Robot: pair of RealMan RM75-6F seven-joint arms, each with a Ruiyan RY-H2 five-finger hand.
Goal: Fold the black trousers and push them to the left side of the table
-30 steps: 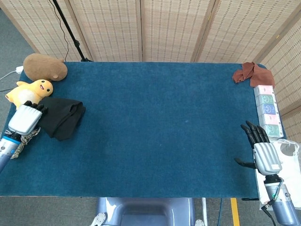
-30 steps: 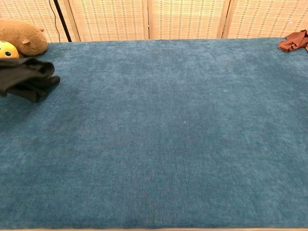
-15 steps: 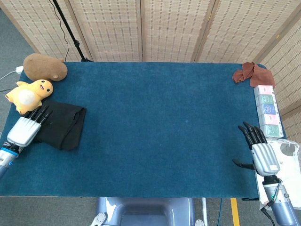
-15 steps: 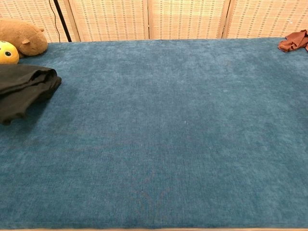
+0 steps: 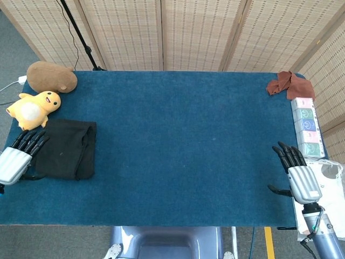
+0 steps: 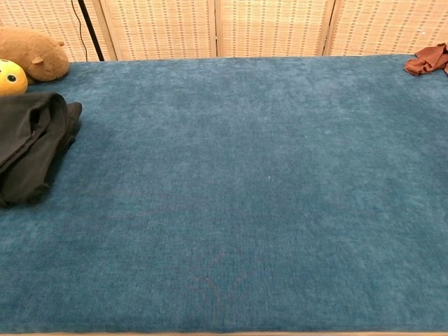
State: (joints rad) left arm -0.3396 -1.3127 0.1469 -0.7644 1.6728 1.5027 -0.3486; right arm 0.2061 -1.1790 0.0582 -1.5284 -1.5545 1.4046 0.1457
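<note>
- Woven screens close off the back of the room, and in front of them a blue table [image 5: 178, 145] fills both views.
- My trousers [image 5: 66, 149] lie folded into a dark block at the table's left end, just short of the left edge and nearer the front than the back.
- Their long axis runs roughly front to back; a thicker fold shows along their right side.
- My left hand [image 5: 15, 162] sits just beside them on their left, at the table's edge, fingers spread and pointing up toward the yellow duck [image 5: 33, 108]. It holds nothing. I cannot tell whether the fingertips touch the cloth.
- So the trousers lie to the right of my left hand, which is by far the nearer one. Judged from this, the fold looks done and the bundle is about where it belongs; any last nudge leftward would need that hand on the far, right side of the cloth, not where it is now.
- My right hand [image 5: 297, 175] is well apart, at the table's right front corner, fingers extended and spread, thumb out to the side, empty.
- The chest view shows no hand, only the trousers at its left edge.
- Behind the duck sits a brown plush [image 5: 51, 76] at the left back corner.
- A rust cloth [image 5: 284, 83] lies crumpled at the right back corner, with a row of pastel boxes [image 5: 306, 125] along the right edge in front of it.
- A black stand [image 5: 81, 36] leans against the screens at left.
</note>
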